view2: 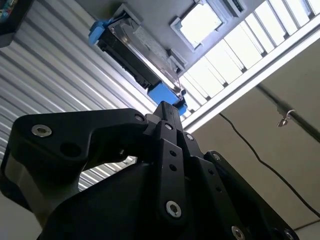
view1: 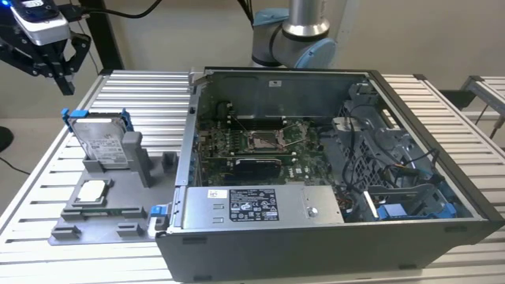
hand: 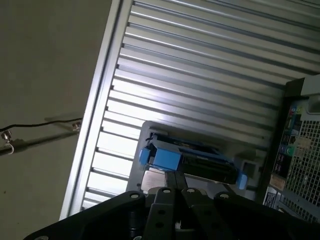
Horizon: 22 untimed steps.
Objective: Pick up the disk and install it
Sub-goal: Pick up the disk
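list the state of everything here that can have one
disk, standing on edge in the grey holder, not gripped
end effector, shut, empty, above the disk, apart from it
computer case, side open, inside exposed
chip, lying flat in the holder

disk (view1: 94,125) silver-grey w/ white label (view1: 104,145), blue bracket (view1: 73,112); holder (view1: 118,204) grey; table (view1: 134,89) ribbed silver; pc board (view1: 225,139) looks green.

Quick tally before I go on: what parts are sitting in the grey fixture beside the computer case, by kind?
disk in blue carrier: 1
square silver chip: 1
green memory stick: 1
Total: 3
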Each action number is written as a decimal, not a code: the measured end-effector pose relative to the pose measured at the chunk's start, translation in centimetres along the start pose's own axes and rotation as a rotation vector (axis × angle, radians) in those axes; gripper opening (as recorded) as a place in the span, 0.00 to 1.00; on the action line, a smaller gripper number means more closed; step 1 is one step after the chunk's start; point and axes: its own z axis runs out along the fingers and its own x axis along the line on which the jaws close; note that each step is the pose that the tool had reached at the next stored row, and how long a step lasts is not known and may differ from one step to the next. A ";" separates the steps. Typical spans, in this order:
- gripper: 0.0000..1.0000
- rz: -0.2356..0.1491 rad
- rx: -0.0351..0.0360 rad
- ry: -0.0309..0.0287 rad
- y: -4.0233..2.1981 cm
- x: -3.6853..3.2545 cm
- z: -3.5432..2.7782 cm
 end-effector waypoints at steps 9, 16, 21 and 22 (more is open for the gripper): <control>0.00 -0.049 -0.0004 0.0024 0.00 0.00 0.00; 0.00 -0.053 -0.0005 0.0025 0.00 0.00 0.00; 0.00 -0.054 -0.0005 0.0026 0.00 0.00 0.00; 0.00 -0.054 -0.0005 0.0025 0.00 0.00 0.00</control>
